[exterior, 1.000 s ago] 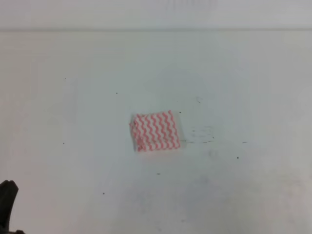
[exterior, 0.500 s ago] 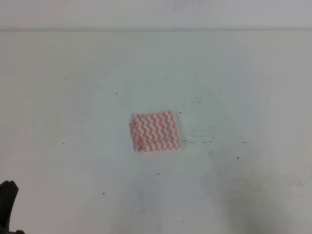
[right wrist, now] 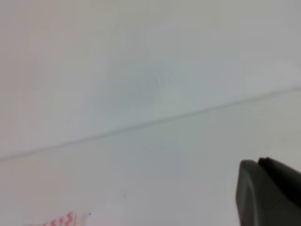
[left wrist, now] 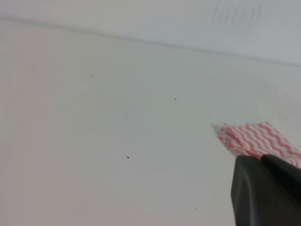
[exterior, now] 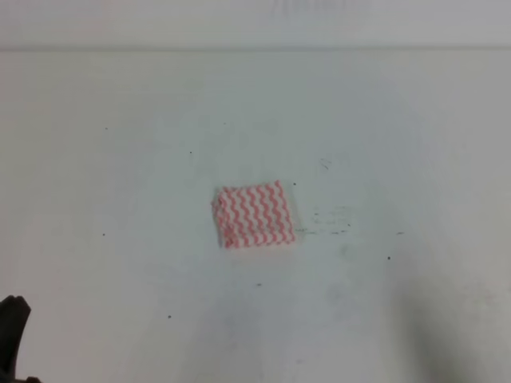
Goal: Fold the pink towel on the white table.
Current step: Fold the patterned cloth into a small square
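The pink towel (exterior: 255,214) lies folded into a small, nearly square pad in the middle of the white table (exterior: 120,183), flat and untouched. Its left edge also shows in the left wrist view (left wrist: 256,139), and a tip of it peeks in at the bottom of the right wrist view (right wrist: 61,220). My left gripper (exterior: 11,333) is only a dark shape at the bottom left corner, far from the towel. One dark finger (left wrist: 265,190) fills the lower right of the left wrist view. Only a single dark finger (right wrist: 269,190) of the right gripper shows. Nothing is held by either.
The table's far edge (exterior: 255,49) runs across the top, meeting a pale wall. Small dark specks and faint scuffs (exterior: 331,222) mark the surface right of the towel. A soft shadow (exterior: 435,339) lies on the table at lower right.
The towel and the left gripper have not moved. A faint shadow has appeared on the table at lower right and drifted rightward.
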